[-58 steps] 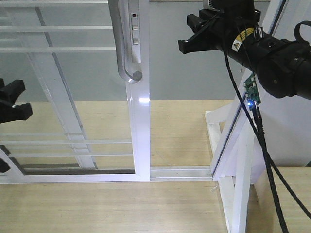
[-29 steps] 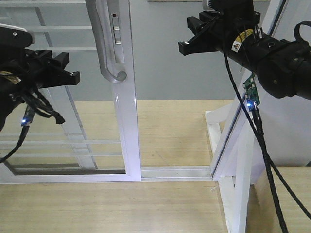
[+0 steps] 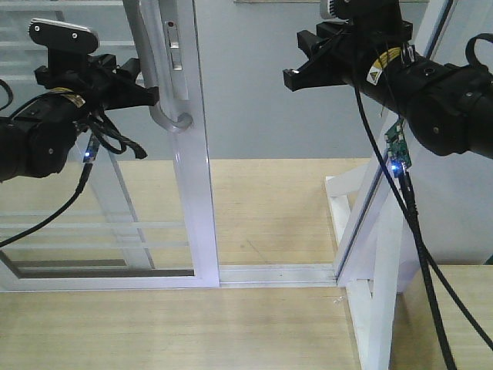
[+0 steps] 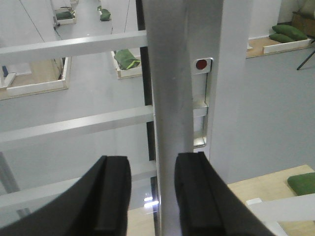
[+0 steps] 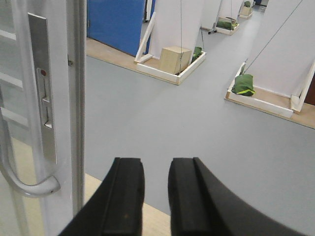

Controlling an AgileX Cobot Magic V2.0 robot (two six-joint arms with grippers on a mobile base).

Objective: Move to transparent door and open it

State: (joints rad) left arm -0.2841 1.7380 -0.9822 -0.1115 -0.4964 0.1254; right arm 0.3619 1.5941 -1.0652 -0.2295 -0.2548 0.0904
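Door point(image 3: 202, 193) is right in front, on my left. Left hand point(image 3: 145, 81) is open, straddling its handle point(image 3: 171, 123); right hand point(image 3: 296, 55) is open and idle. Looks heavy and stiff, with fragile glass, so I'd grip the metal handle only.

No lettering is legible; the right arm point(image 3: 431, 85) bears a yellow warning-triangle label point(image 3: 377, 73).

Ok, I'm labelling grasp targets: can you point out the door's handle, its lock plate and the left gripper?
handle point(image 3: 172, 125): front-facing view, its curved lower end.
lock plate point(image 5: 43, 98): right wrist view, middle of the plate.
left gripper point(image 3: 145, 81): front-facing view, midway between its fingertips.
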